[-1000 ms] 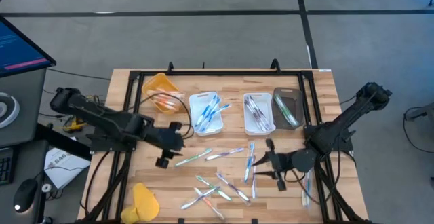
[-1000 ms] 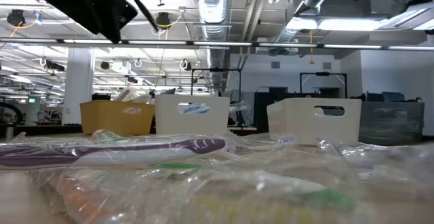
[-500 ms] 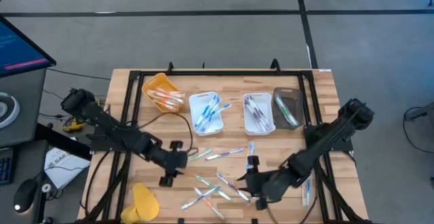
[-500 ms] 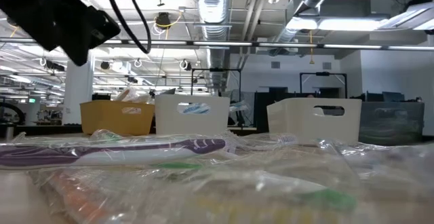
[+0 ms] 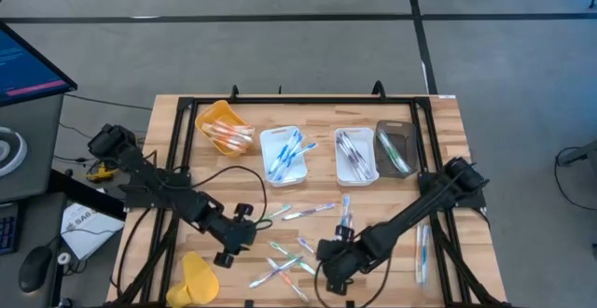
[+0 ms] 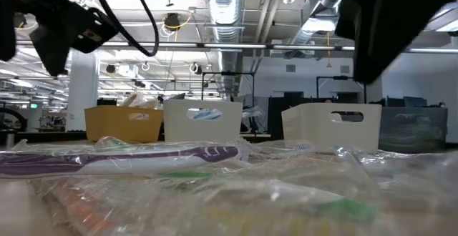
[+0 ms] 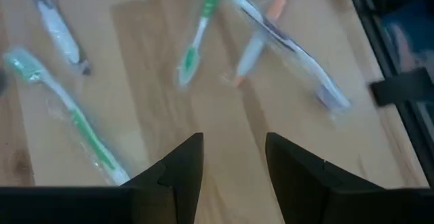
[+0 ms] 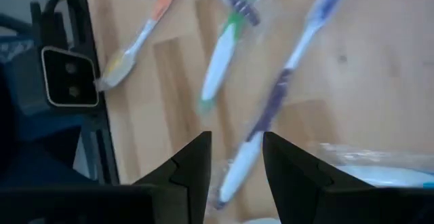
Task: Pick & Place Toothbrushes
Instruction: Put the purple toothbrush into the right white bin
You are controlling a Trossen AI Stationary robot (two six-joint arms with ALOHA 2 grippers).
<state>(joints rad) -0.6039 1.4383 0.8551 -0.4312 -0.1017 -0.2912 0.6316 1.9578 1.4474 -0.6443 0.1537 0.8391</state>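
Observation:
Several wrapped toothbrushes (image 5: 300,250) lie loose on the wooden table's near middle. My left gripper (image 5: 233,240) hangs open over bare wood at their left. Ahead of it lie green toothbrushes (image 7: 195,39) and an orange one (image 7: 261,30). My right gripper (image 5: 331,263) hangs open over the pile's near right part, pointing down. In the right wrist view a purple-handled toothbrush (image 8: 274,103) runs from ahead into the gap between its fingers. Whether they touch it, I cannot tell. Beside it lie a green toothbrush (image 8: 222,54) and an orange one (image 8: 139,37).
Along the far side stand a yellow tray (image 5: 224,127), two white trays (image 5: 284,155) (image 5: 354,155) and a dark tray (image 5: 395,147), each holding toothbrushes. Two more toothbrushes lie by the right rail. A yellow object (image 5: 198,278) sits at the near left corner. A black frame (image 5: 177,159) borders the table.
My left gripper has gone down and toward the table's near edge, still open. My right gripper has swung toward the left and near edges onto the loose pile, sinking, rolling and tipping from nearly level to pointing down. The toothbrushes have not moved.

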